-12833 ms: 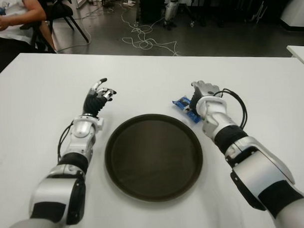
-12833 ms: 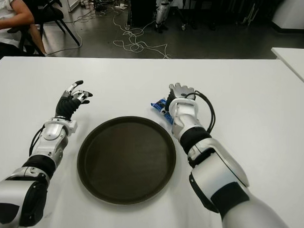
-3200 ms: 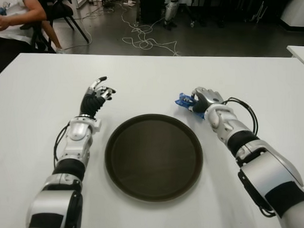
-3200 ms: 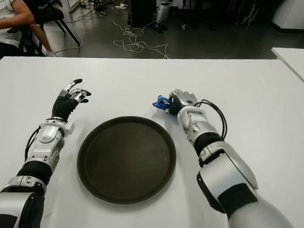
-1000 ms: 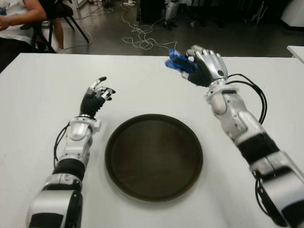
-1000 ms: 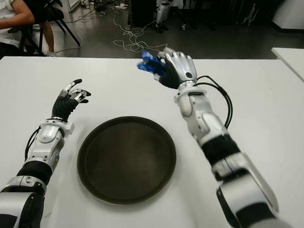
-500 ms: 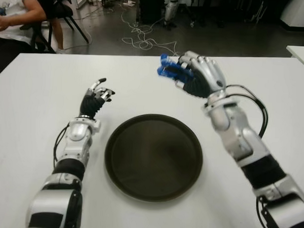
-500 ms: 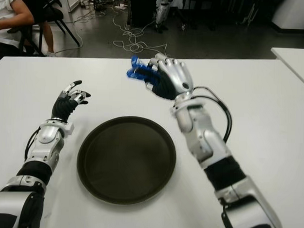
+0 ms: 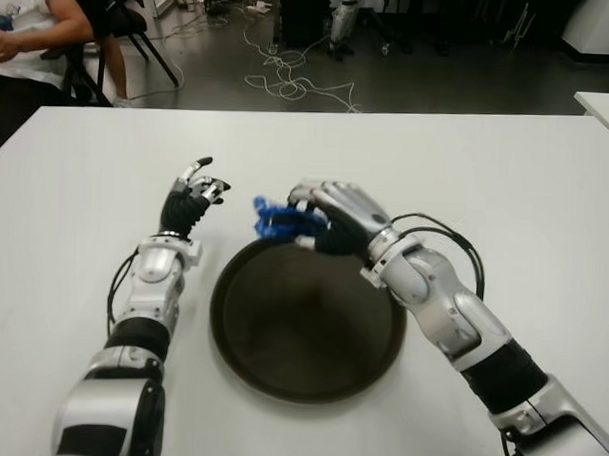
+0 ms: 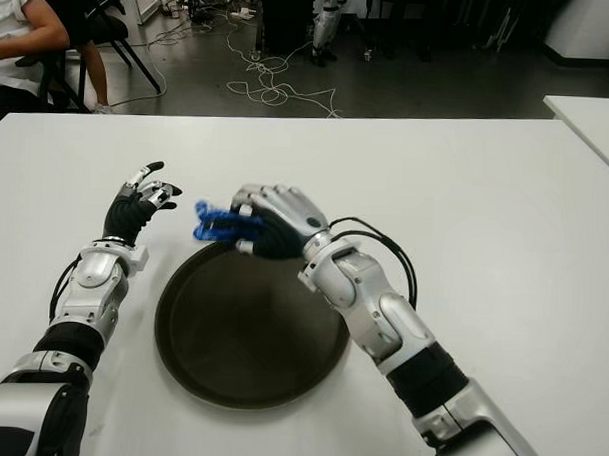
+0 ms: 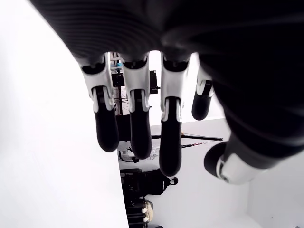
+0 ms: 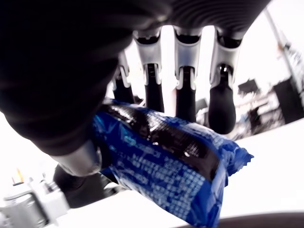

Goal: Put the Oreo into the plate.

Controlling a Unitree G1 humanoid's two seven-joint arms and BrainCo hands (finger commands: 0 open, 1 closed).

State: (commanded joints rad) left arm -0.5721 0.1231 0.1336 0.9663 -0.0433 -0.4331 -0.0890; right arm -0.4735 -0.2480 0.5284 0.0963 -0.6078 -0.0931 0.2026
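- My right hand (image 9: pixel 330 217) grips the blue Oreo pack (image 9: pixel 278 220), fingers curled around it, above the plate's (image 9: pixel 279 372) far-left rim.
- My left hand (image 9: pixel 191 196), fingers relaxed and empty, shows left of the plate over the counter (image 9: pixel 506 185).

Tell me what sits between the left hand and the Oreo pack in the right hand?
Only bare white table between the left hand and the Oreo pack, in both eye views.

I see the blue foil Oreo packet (image 9: pixel 276 220) pinched in my right hand (image 9: pixel 330 217), above the far left rim of the round dark brown plate (image 9: pixel 309 373).
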